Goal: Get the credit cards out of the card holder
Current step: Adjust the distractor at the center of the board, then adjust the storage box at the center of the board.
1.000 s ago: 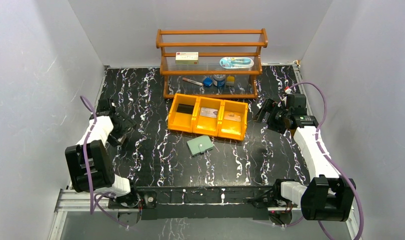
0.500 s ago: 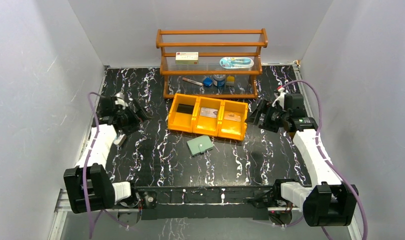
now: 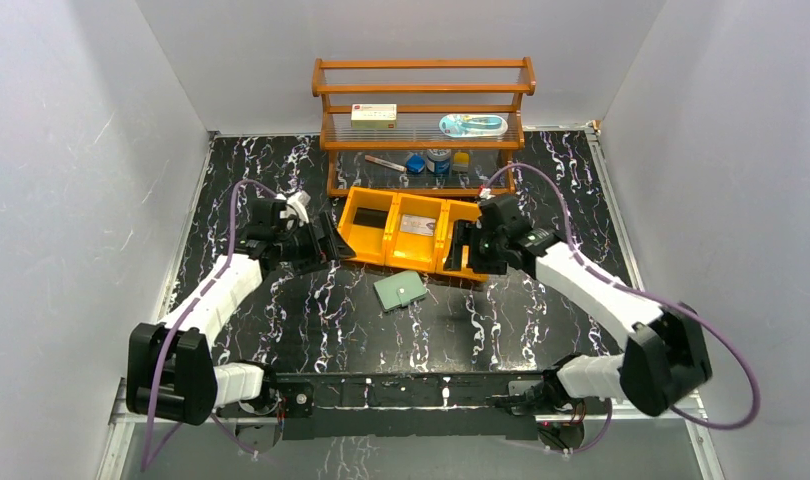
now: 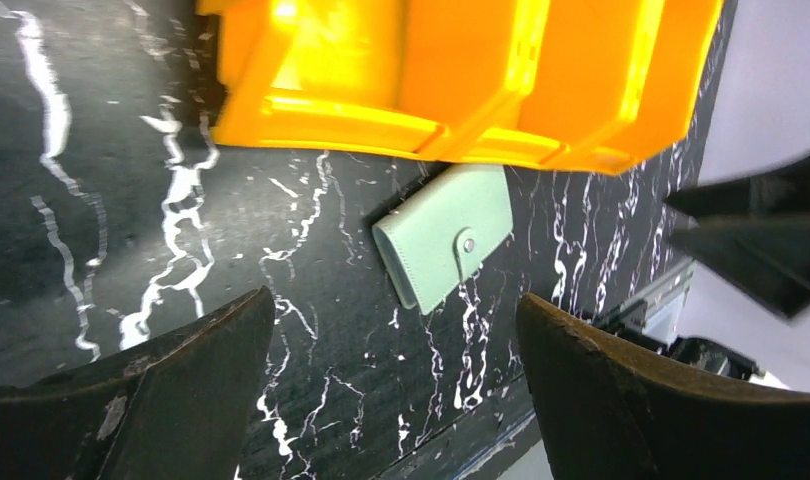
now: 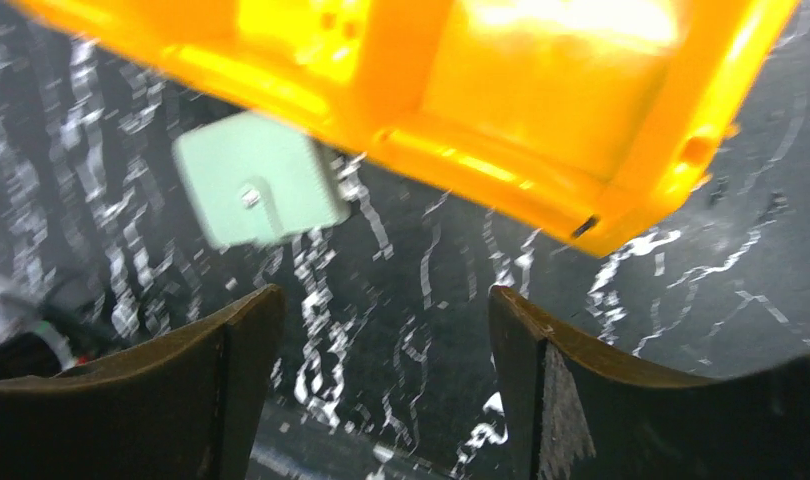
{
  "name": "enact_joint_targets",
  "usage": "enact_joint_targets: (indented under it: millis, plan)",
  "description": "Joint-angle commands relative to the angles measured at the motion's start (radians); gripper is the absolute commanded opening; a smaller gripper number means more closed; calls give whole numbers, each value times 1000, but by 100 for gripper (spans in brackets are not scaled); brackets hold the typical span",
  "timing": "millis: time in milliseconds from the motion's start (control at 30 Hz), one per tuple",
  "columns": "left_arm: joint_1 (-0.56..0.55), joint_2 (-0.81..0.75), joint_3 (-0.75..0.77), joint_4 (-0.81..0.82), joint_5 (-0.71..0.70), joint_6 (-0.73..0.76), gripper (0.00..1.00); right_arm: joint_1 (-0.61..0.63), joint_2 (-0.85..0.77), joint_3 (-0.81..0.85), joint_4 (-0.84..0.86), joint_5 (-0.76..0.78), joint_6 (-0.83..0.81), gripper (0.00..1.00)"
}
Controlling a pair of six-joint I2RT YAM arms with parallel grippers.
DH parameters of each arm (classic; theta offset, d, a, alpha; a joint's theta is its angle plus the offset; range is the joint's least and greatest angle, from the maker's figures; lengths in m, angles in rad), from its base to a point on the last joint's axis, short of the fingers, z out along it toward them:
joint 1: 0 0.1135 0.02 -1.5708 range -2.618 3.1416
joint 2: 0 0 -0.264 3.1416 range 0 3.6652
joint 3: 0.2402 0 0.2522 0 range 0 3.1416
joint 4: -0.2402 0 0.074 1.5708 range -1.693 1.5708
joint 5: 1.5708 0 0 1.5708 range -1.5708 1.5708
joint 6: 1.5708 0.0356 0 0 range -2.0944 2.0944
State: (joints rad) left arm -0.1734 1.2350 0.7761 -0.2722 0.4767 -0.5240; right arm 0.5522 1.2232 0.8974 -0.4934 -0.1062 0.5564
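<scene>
Before orange bins (image 3: 417,235): sage-green card holder (image 3: 400,290), closed, snap fastened.

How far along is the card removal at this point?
Done: nothing certain. The card holder lies shut on the table, tab snapped, in front of the orange bins. Flat cards lie in the bins, one per compartment; whether they came from the holder cannot be told. In hand: nothing. The left gripper and right gripper are open and empty beside the bins. Left: grasp the holder, unsnap it and draw out any cards.
</scene>
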Motion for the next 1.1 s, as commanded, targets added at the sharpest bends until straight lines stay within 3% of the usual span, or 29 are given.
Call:
enact_joint_targets:
  millis: [0,200,600,667,800,933,1067]
  plan:
    - [-63,41,27,41,94,27,91,13,133,91,-47,261,19,84]
    - [-114,54,21,42,94,55,93,3,205,116,-31,529,-59,89]
    - [-136,87,12,48,100,76,95,-158,349,162,41,599,-164,89]
    - [-138,92,11,46,105,78,95,-200,379,217,-28,639,-149,88]
    - [-140,94,3,50,99,78,96,-232,363,283,40,511,-239,88]
    - [-142,103,7,50,106,87,97,-229,343,385,-70,353,-212,89]
    - [-149,110,3,59,97,92,96,-189,174,217,57,63,-119,88]
